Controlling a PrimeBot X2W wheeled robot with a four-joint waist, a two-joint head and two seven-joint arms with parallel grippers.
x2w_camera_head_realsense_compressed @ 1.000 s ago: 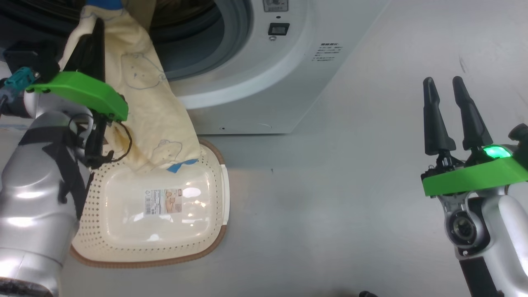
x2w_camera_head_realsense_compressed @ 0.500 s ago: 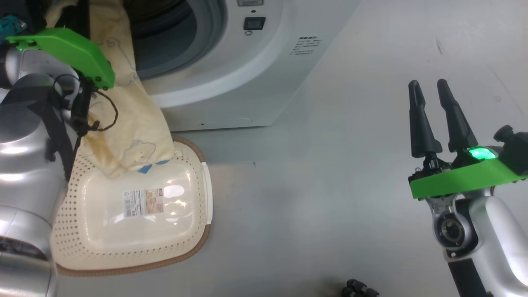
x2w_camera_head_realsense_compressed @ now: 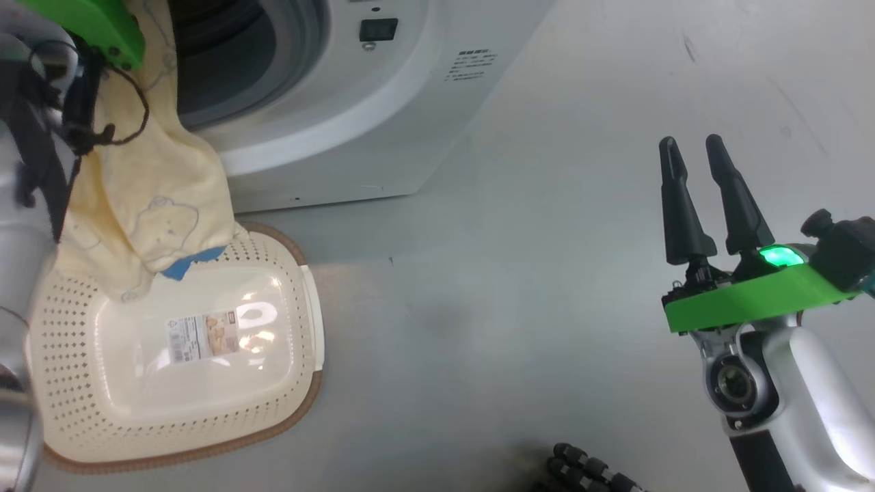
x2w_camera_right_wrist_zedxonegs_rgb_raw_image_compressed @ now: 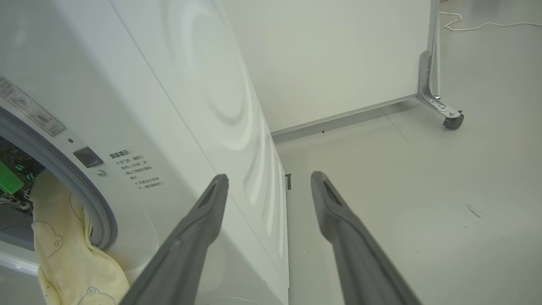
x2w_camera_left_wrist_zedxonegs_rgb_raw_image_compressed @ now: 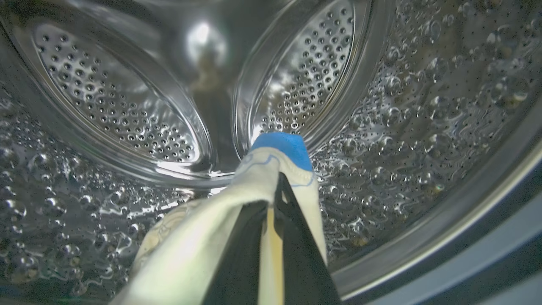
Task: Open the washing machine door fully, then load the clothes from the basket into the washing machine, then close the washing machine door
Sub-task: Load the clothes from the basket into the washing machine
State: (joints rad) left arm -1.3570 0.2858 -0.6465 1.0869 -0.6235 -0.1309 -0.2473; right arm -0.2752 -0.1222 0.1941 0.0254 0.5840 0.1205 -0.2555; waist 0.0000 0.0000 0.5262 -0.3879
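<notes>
The washing machine stands with its opening bare; its door is out of view. My left wrist reaches into that opening. Inside the dimpled steel drum, my left gripper is shut on the clothes, a pale yellow garment with a blue patch at its tip. The garment hangs out over the gasket, and its lower end lies on the back edge of the cream basket. My right gripper hovers open over the floor to the right, holding nothing. Its fingers point past the machine's side.
The basket shows only a label on its bottom. A black ribbed cable lies at the bottom edge. A white panel on a caster stands behind the machine, with a white cord on the grey floor.
The head camera has shifted, so the whole scene slides left. My left arm has gone up and deeper into the opening, pulling the garment with it. The right gripper stays open.
</notes>
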